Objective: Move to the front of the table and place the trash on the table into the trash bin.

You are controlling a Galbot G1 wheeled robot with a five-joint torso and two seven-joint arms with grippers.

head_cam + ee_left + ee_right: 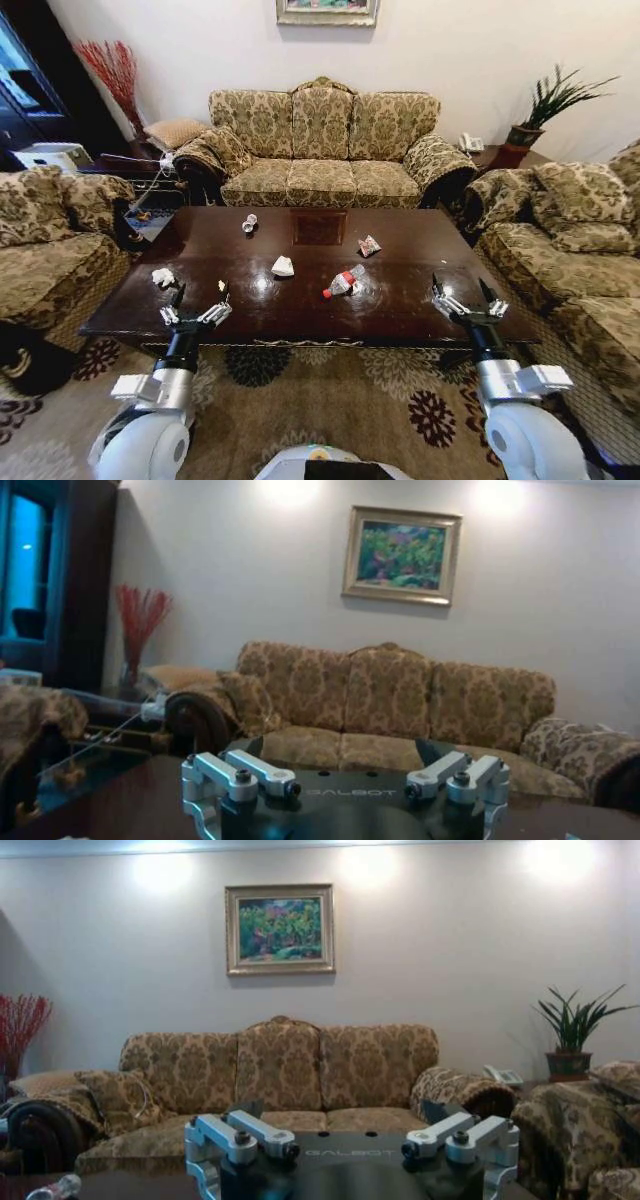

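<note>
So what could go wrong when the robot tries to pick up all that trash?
1. The bottle lies on its side on the glossy table, so it might roll when an open gripper nudges it.
2. The small cup and the wrapper sit far from the left gripper and right gripper, perhaps a long reach.

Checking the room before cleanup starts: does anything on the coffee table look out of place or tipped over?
Yes. Litter is scattered over the table: a bottle with a red cap lying on its side, a small clear cup tipped over, crumpled tissues and, and a red-white wrapper. No spill shows.
</note>
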